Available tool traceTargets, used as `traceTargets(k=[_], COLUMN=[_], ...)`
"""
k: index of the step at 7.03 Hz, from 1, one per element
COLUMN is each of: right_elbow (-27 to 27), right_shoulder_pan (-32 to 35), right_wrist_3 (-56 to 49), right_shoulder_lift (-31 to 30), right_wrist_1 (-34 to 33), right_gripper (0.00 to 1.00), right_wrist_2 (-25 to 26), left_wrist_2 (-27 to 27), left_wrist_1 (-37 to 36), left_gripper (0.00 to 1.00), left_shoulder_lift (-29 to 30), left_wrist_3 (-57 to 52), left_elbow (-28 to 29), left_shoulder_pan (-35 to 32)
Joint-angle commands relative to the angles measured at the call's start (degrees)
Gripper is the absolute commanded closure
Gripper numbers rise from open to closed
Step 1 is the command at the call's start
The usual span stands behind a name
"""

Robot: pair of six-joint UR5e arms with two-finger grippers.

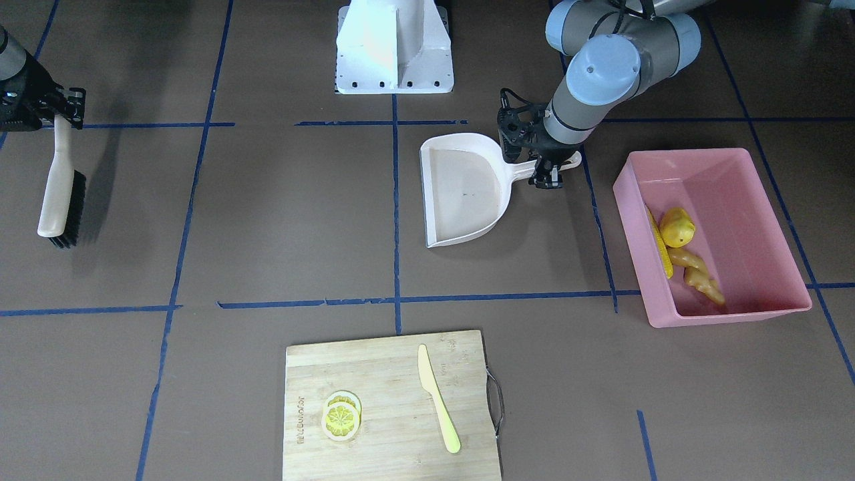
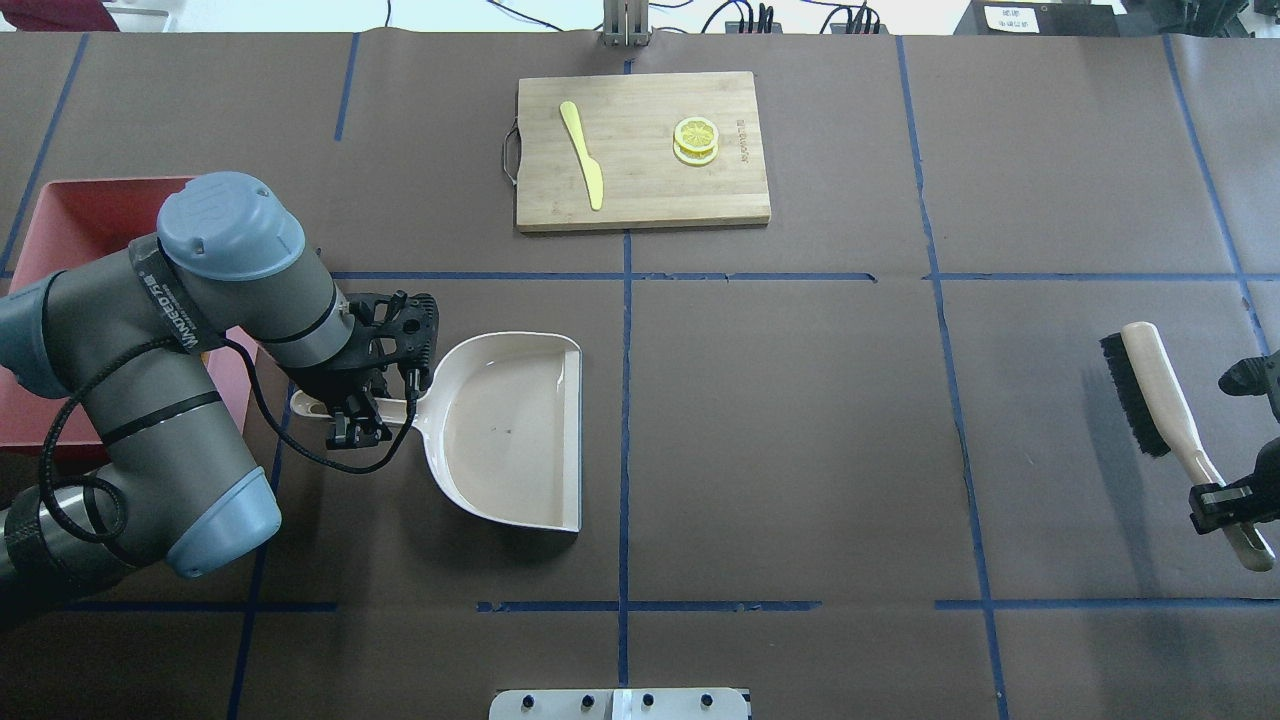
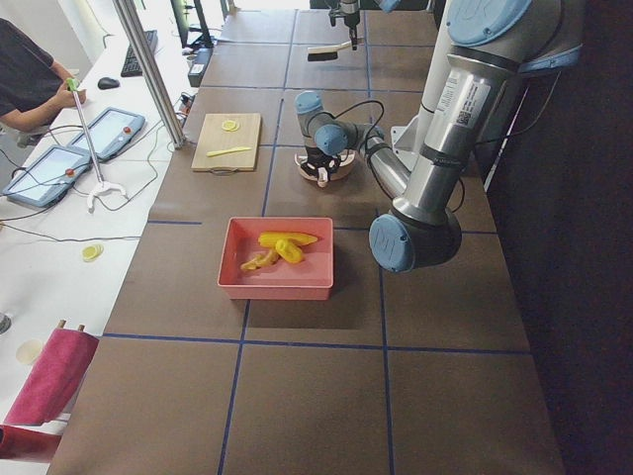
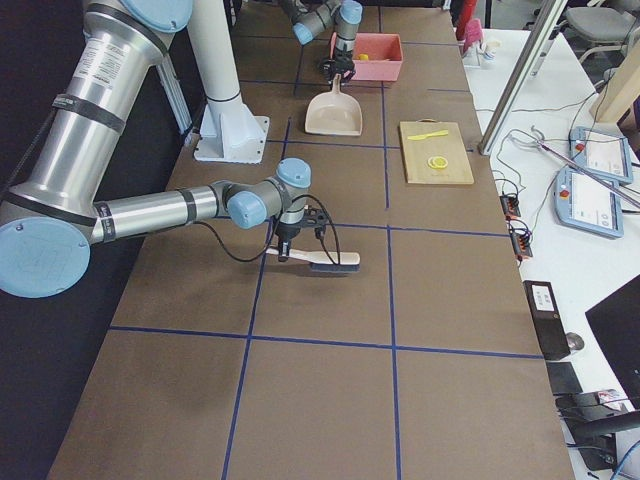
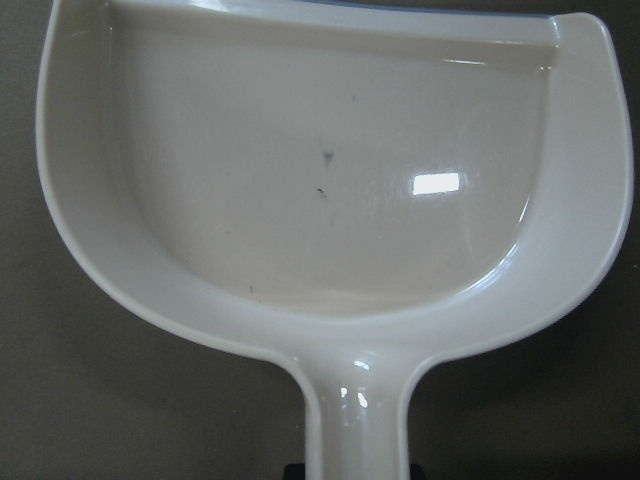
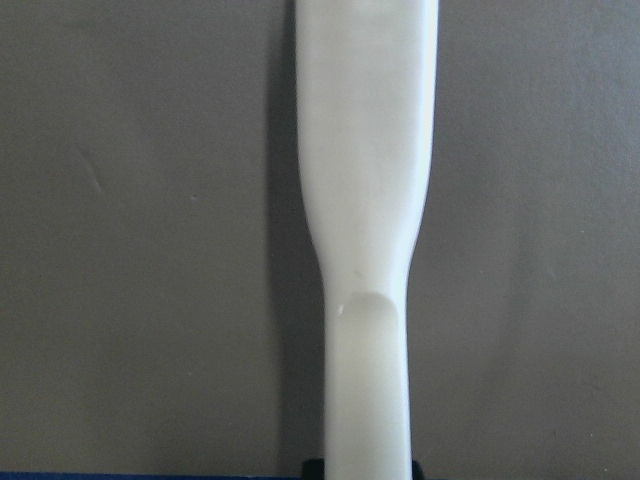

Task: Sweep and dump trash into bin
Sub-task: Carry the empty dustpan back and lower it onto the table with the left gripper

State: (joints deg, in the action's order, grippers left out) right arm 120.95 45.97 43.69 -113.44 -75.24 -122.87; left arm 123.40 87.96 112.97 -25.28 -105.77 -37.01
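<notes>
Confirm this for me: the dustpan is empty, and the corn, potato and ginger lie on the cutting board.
Wrong place. The dustpan is empty, but the corn, potato and ginger lie in the pink bin, as the front-facing view shows.

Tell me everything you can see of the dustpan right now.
The dustpan is glossy beige plastic: a shallow tray with a raised curved back wall, a straight open lip and a short handle. It is empty except for a few tiny dark specks. It is held just above the brown table, lip toward the table's middle. The left gripper is clamped on its handle; nothing else touches it.
</notes>
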Motion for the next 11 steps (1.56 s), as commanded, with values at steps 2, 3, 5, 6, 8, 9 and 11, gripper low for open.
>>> traceTargets(k=[2, 3, 5, 6, 8, 9, 11], right_elbow=[-0.3, -0.8, -2.7, -3.5, -9.6, -11.6, -11.5], right_shoulder_pan=[0.0, 0.0, 0.0, -0.1, 0.0, 0.5, 3.4], right_wrist_3=[0.1, 0.0, 0.1, 0.1, 0.8, 1.6, 1.7], right_shoulder_lift=[0.1, 0.1, 0.2, 0.2, -0.3, -0.5, -0.6], right_wrist_1=[0.0, 0.0, 0.0, 0.0, 10.3, 15.1, 14.9], right_gripper=[0.97, 0.97, 0.97, 0.97, 0.96, 0.94, 0.58], right_wrist_2=[0.0, 0.0, -0.1, -0.1, -1.0, -5.4, -7.6], left_wrist_2=[0.0, 0.0, -0.1, 0.0, -0.1, -0.4, -3.4], left_wrist_1=[1.2, 4.7, 8.9, 8.9, 8.9, 8.9, 8.8], left_gripper=[0.69, 0.55, 0.17, 0.13, 0.07, 0.07, 0.07], left_shoulder_lift=[0.1, -0.1, 0.1, 0.5, 0.7, 0.6, 0.6], left_wrist_3=[0.6, 0.5, 1.3, 2.1, 2.3, 2.5, 5.2], left_elbow=[0.1, 0.2, 2.1, 2.0, 0.8, 0.8, -0.5], left_shoulder_pan=[0.6, 0.6, 0.6, 0.6, -0.1, -0.4, -0.5])
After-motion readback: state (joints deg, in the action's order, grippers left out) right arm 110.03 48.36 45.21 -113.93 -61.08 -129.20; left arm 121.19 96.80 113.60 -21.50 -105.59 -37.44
